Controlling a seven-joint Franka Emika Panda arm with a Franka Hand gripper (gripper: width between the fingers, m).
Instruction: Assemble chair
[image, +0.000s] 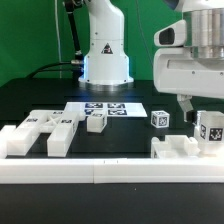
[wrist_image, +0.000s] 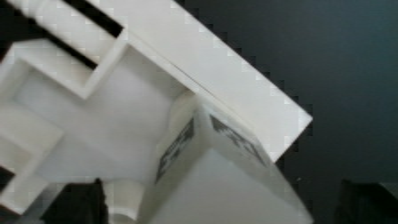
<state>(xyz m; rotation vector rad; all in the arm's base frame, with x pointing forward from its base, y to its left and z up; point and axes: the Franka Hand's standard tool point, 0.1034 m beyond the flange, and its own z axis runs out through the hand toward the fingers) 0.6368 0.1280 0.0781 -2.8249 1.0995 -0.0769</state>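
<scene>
The chair is in loose white parts, each with square tags. At the exterior view's right, my gripper (image: 200, 118) hangs low over an upright tagged block (image: 211, 129), which stands on a notched part (image: 182, 148). In the wrist view the tagged block (wrist_image: 222, 150) rises between my two dark fingertips (wrist_image: 71, 198), with a gap showing on each side, so the jaws stand open around it without holding it. Behind it lies a long white bar (wrist_image: 178, 60). A small tagged cube (image: 160, 118) sits just left of the gripper. More notched parts (image: 42, 132) and another cube (image: 97, 122) lie at the left.
The marker board (image: 108, 107) lies flat at mid-table in front of the robot base (image: 105, 55). A long plain white border rail (image: 110, 172) runs along the front edge. The table top is black.
</scene>
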